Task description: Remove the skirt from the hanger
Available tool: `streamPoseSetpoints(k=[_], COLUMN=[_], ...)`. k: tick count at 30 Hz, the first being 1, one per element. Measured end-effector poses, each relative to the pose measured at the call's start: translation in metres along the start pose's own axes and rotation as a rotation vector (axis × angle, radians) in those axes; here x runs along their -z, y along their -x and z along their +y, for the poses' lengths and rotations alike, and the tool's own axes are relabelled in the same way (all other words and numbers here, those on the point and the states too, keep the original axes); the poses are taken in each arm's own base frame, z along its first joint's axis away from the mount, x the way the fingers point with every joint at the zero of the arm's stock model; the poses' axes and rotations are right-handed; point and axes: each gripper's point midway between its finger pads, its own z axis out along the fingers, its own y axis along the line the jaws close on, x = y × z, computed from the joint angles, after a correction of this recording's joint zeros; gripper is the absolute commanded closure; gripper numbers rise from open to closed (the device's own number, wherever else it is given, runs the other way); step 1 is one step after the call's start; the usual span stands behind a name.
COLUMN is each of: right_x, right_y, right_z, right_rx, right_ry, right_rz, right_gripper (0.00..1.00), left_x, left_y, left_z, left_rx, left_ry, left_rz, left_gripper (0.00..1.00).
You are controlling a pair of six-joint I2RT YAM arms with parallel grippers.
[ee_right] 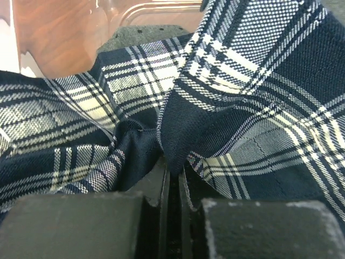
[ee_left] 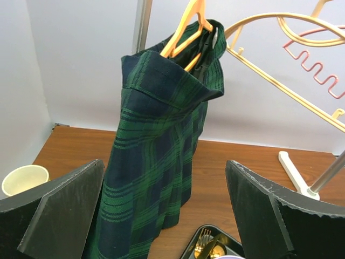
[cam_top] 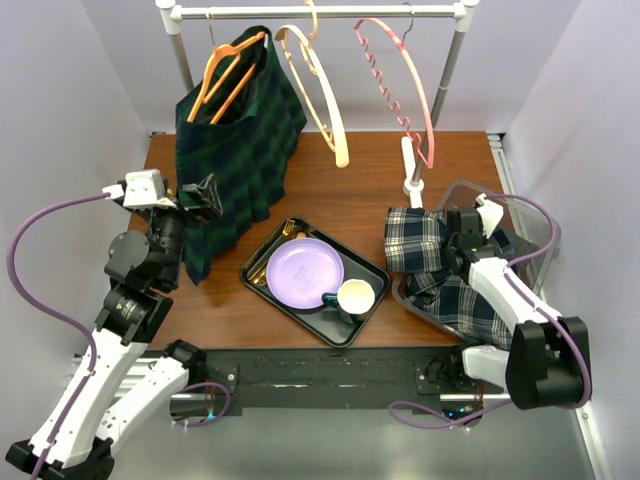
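Near centre of counter (cam_top: pixel 420 150): tray (cam_top: pixel 262 262) with plate (cam_top: pixel 305 272) and cup (cam_top: pixel 355 297).
Near right: right jaws closed, pinching white-checked cloth (cam_top: pixel 415 240) in clear bin (cam_top: pixel 540 235).
Left: left jaws spread wide, empty, close against green skirt (cam_top: pixel 240 150).
Far left: skirt hangs on orange hanger (cam_top: pixel 232 62) from rail (cam_top: pixel 320 12).
Step, as judged: arranging checked cloth in bin with right jaws. Next: left jaws stay open, skirt stays on hanger.
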Motion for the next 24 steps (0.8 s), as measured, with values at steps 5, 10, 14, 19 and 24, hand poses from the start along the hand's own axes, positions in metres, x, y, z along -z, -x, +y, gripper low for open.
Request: streamPoseSetpoints(k=[5,10,14,19,24], right_x=[-0.006,0.016,0.053,0.105,0.118], right_y=[-0.002,0.033,0.096,0.15,0.126], right_z=[0.002,0.006,0.016,0.043,0.072], right_rx=[0.002,0.048,0.065,0.058,0.103], right_ry=[-0.009,-0.001,0.053,0.255,0.452], right_rz=[0.014,0.003,-0.076,-0.153,-0.053], right_gripper=[0.47,0.22,0.08,0.09,0.15], left_x=[0.0,0.0,0.0,0.0,0.001], left_y=[0.0,-0.002,-0.005,-0.005,-0.004], left_z=[0.004,0.006,0.006,0.006,0.006], left_rx=[-0.011,-0.019,-0.022,-0.022,-0.021], left_ry=[0.019,0.027,0.027,0.027,0.027], left_rz=[-0.002,0.0,0.006,0.006,0.005], left_gripper=[0.0,0.0,0.0,0.0,0.0])
